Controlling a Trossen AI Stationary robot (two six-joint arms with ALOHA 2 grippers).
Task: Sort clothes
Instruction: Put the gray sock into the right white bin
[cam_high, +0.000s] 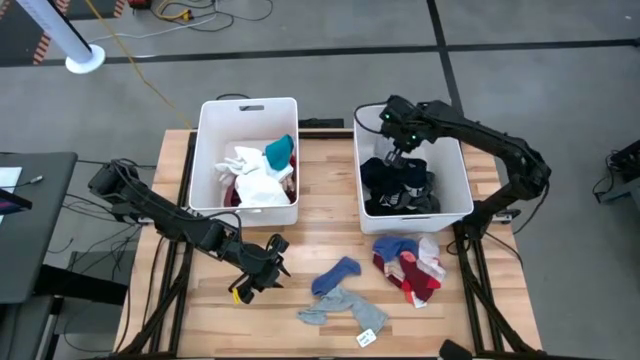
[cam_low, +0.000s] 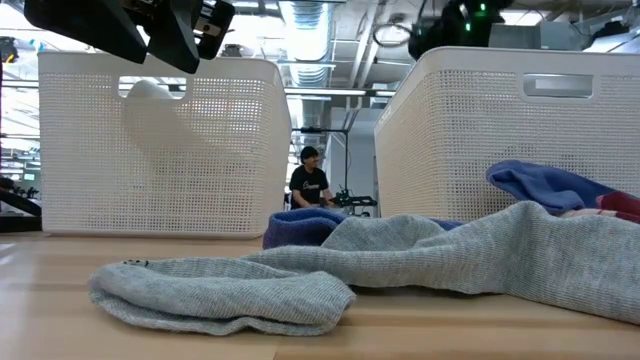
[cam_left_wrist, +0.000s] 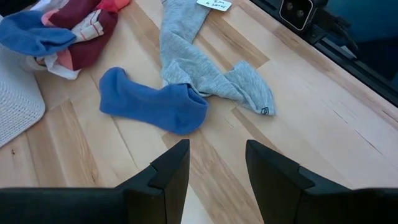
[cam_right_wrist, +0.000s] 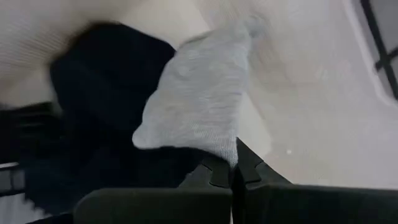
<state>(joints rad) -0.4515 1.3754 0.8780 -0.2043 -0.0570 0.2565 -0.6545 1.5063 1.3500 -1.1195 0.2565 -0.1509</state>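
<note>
Clothes are split 3 ways: light and red pieces fill the left bin (cam_high: 210, 115), dark ones the right bin (cam_high: 460, 170), and the unsorted rest lies on the desk (cam_high: 330, 165) in front of both. That split suggests sorting by shade, lights left and darks right.

Over the right bin, the right gripper (cam_right_wrist: 235, 169) has its fingers pressed together on the edge of a grey sock (cam_right_wrist: 199, 93), which hangs above the black garments (cam_high: 398, 185) there, apparently held up for dropping.

On the desk, the left gripper (cam_left_wrist: 216, 165) hovers with fingers spread and nothing between them, facing a blue sock (cam_left_wrist: 152, 107) and a long grey garment (cam_left_wrist: 202, 68) that touch each other; the blue sock looks like its likely next pick. Nearby sits a heap of blue, maroon and pink pieces (cam_high: 410, 265).

A white paper tag (cam_left_wrist: 214, 4) on the grey garment bears handwriting too small to read. A small mark on the garment's other end is also illegible.
</note>
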